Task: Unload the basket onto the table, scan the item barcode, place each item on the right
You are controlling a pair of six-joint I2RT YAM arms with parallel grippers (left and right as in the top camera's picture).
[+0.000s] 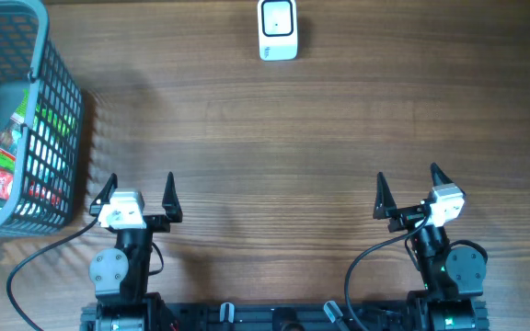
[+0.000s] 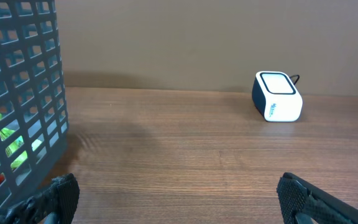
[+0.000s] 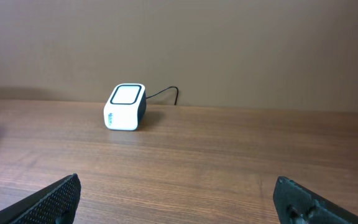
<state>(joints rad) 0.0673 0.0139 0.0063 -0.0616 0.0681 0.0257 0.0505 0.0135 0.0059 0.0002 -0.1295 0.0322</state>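
one wooden table (image 1: 265,129). one white-and-black barcode scanner (image 1: 277,28) at the far middle, with one dark cable (image 3: 166,93) at its back. one grey mesh basket (image 1: 58,138) at the far left; the packets (image 1: 0,182) inside it are several, red and green among them, too hidden to count exactly. two grippers at the near edge, the left gripper (image 1: 140,182) and the right gripper (image 1: 409,175), each with two fingers (image 1: 169,191), four in all.
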